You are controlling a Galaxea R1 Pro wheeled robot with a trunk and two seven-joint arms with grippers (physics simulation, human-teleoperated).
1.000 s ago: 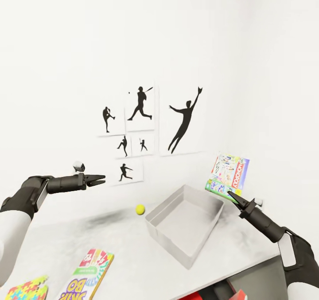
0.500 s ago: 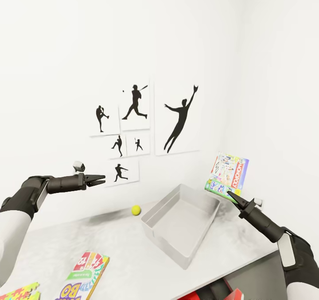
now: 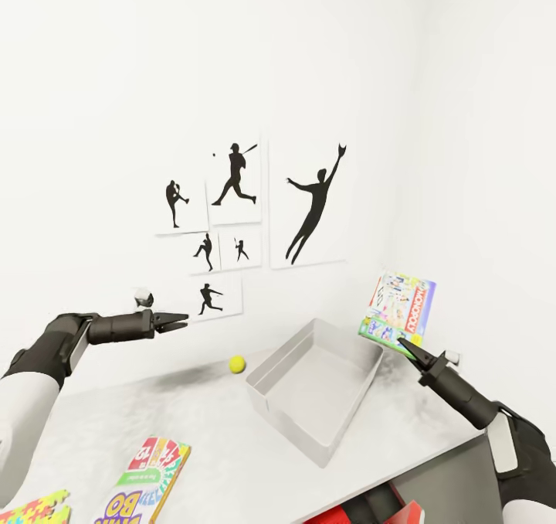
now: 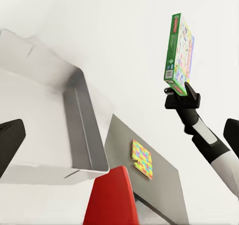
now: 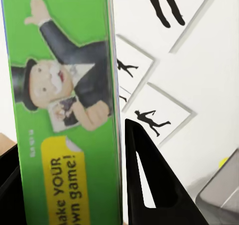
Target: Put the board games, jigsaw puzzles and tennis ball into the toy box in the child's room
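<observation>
My right gripper (image 3: 407, 345) is shut on the lower edge of a white and green board game (image 3: 399, 312), held upright in the air just right of the toy box (image 3: 316, 389). The right wrist view has the box's green edge (image 5: 64, 110) between the dark fingers (image 5: 149, 185). The pale grey toy box rests on the table (image 3: 216, 431) with nothing in it. A yellow tennis ball (image 3: 237, 364) lies just left of it. My left gripper (image 3: 176, 323) hovers open above the table's left half. Another board game (image 3: 147, 481) and a jigsaw puzzle (image 3: 35, 508) lie at the near left edge.
Black silhouette posters (image 3: 255, 215) hang on the white wall behind the table. Something red (image 3: 371, 512) sits under the table's front edge. In the left wrist view, a second jigsaw puzzle (image 4: 142, 159) lies on a lower grey surface (image 4: 159, 185) beyond the toy box wall (image 4: 84, 130).
The view has swung slightly to the right. My left gripper has sunk a little. The right gripper and its board game have barely moved.
</observation>
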